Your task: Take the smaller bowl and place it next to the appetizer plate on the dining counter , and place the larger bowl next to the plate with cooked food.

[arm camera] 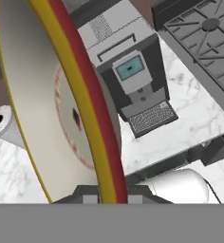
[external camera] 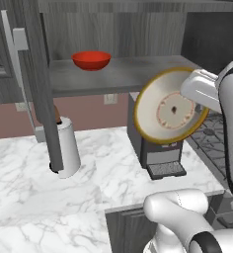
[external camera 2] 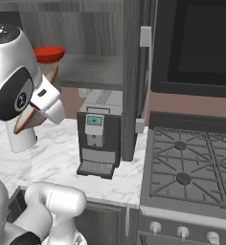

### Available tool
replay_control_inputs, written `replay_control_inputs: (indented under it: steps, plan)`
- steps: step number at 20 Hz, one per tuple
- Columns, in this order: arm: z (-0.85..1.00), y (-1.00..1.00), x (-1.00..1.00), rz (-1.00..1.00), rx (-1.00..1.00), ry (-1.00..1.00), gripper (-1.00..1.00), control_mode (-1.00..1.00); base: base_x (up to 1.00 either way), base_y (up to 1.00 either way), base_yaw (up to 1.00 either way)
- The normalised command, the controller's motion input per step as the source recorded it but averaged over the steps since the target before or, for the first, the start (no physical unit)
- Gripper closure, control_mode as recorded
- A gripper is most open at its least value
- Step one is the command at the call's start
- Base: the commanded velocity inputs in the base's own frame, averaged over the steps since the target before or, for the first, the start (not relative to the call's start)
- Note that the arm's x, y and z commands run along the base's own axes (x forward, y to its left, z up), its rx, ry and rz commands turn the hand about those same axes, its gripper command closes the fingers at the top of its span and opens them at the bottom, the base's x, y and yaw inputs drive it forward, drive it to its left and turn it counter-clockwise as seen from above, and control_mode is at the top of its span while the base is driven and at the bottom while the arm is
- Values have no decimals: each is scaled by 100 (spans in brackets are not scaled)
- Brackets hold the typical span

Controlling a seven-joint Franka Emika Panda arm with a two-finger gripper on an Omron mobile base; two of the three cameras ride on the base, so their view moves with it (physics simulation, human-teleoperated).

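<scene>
Gripper: pinching the rim of the wide cream bowl with golden rim, held on edge.
Glossy red round bowl: on the grey shelf, well apart.

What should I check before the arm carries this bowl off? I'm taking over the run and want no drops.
1. Grip: gripper clamped on the rim of the larger bowl: ok.
2. Bowl attitude: held on edge, inside facing the left base camera: ok if empty; contents cannot tell.
3. Clearance: bowl hangs in front of the coffee machine, apart from it: ok.
4. Smaller bowl sits on the cabinet shelf, not yet moved: not ok.
5. Destination plate: cannot tell.
</scene>
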Motion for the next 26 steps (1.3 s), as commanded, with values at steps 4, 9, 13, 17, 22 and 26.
replay_control_inputs:
  steps: [4, 9, 13, 17, 22, 26]
  plan:
    - [-4, -7, -12, -2, 0, -1, 100, 100, -25, -18, -5]
    - [0, 0, 0, 0, 0, 0, 100, 100, -66, -46, -8]
    - [0, 0, 0, 0, 0, 0, 100, 100, -100, -15, 0]
    - [0, 0, 0, 0, 0, 0, 100, 100, -100, -46, -5]
    - [0, 0, 0, 0, 0, 0, 100, 100, -35, -87, -27]
    - [0, 0, 0, 0, 0, 0, 100, 100, -2, -74, -37]
